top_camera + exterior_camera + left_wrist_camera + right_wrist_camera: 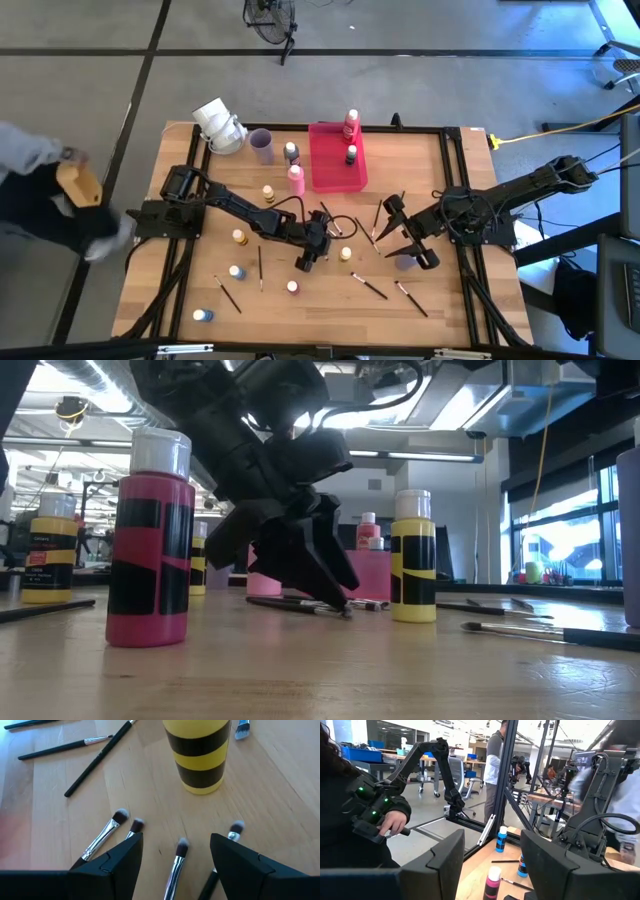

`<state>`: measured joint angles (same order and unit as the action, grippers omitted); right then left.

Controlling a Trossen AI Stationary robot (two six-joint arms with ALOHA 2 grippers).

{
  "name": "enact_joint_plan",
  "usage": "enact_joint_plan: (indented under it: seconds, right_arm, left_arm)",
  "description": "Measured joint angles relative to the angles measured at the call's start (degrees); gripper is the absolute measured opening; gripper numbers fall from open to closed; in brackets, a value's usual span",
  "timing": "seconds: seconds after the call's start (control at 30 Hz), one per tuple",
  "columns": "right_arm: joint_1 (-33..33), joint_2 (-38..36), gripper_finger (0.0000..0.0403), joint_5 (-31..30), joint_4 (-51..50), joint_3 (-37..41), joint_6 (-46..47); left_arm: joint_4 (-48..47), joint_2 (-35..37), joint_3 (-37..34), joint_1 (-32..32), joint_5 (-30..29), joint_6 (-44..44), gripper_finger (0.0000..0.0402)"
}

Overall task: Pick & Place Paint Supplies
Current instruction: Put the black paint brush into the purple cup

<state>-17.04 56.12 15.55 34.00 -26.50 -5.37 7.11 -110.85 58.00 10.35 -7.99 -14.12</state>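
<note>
Left tool is low over the middle of the wooden counter, fingers spread and pinching nothing; in the left wrist view its two dark fingers stand apart above a small cluster of paintbrushes lying flat with bristle ends toward a yellow-and-black paint bottle, which stands upright just beyond them. Low view shows the same tool angled down, its tips close to the brushes on the counter; contact cannot be confirmed. Right tool sits raised over the right half of the counter, fingers likewise spread and empty. Remaining paint supplies are scattered: a pink bottle stands beside the pink-red tray; two bottles stand inside the tray, one red at its far end, one dark with a white cap, mid-tray. Blue bottles and an orange bottle stand on the left half; loose brushes lie near the front right. A lilac cup stands at the far edge, left of the tray. A person is at the left edge of the counter.
</note>
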Motion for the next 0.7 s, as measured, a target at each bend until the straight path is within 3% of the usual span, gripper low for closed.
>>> enact_joint_plan:
  seconds: [0.7]
  right_arm:
    - [0.0,0.0,0.0197,0.2,-0.4,0.0,0.0]
  left_arm:
    - [0.0,-0.1,0.0,0.0,-0.5,0.4,0.0228]
